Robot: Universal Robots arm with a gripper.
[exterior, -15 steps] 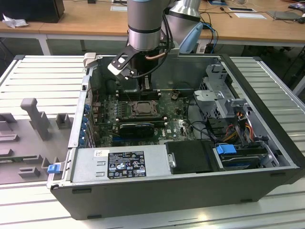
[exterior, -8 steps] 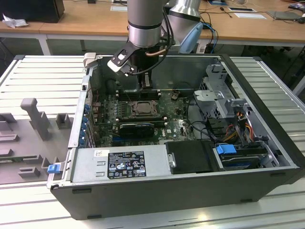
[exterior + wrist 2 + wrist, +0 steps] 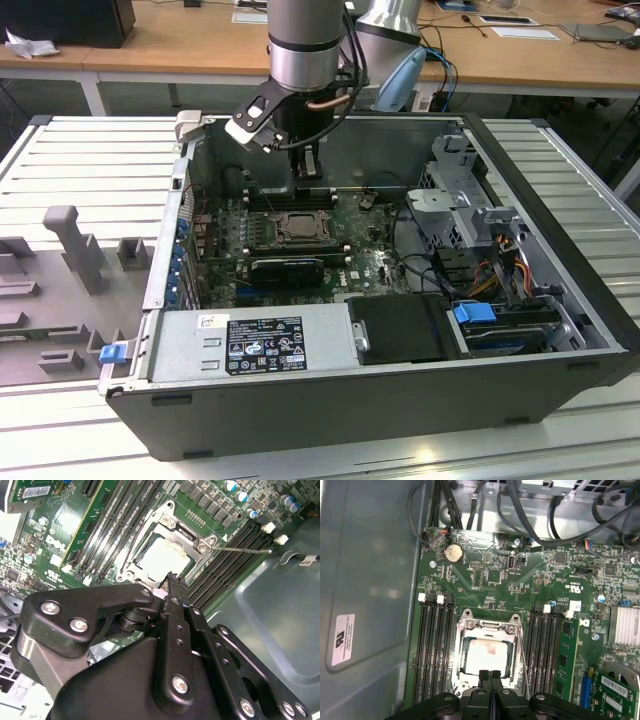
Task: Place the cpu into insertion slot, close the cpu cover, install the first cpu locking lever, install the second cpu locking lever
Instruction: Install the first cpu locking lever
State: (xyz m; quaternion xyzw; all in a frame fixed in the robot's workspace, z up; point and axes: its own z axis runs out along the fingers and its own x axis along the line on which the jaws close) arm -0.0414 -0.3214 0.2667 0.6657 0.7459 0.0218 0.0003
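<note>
**CPU seated, cover down; locking levers in hand**

The cpu (image 3: pixel 487 655) lies flat in the insertion slot (image 3: pixel 272 232), its pale top showing through the window of the cpu cover (image 3: pixel 487 626). The cover appears to lie down over it. On that evidence, the first two steps are judged done and the work stands at the locking levers.

The pincer (image 3: pixel 490 674) is fully closed, its fingertips (image 3: pixel 484 676) pressed together with nothing between them. It hangs low at the socket's edge, on the side nearest the wrist; contact with the frame cannot be confirmed from either wrist view.

A thin wire lever (image 3: pixel 524 670) runs along one side of the socket, next to the memory slots (image 3: pixel 435 650). In the second wrist view it slants out over those slots and looks unlatched, though its hook end is hard to make out.

Judgement: the lever work calls for a firm push with the closed tips, down and then sideways under the retaining tab (without sliding onto the cover window). The counter (image 3: pixel 80 160) carrying the computer case (image 3: pixel 330 400) gives no concern.
</note>
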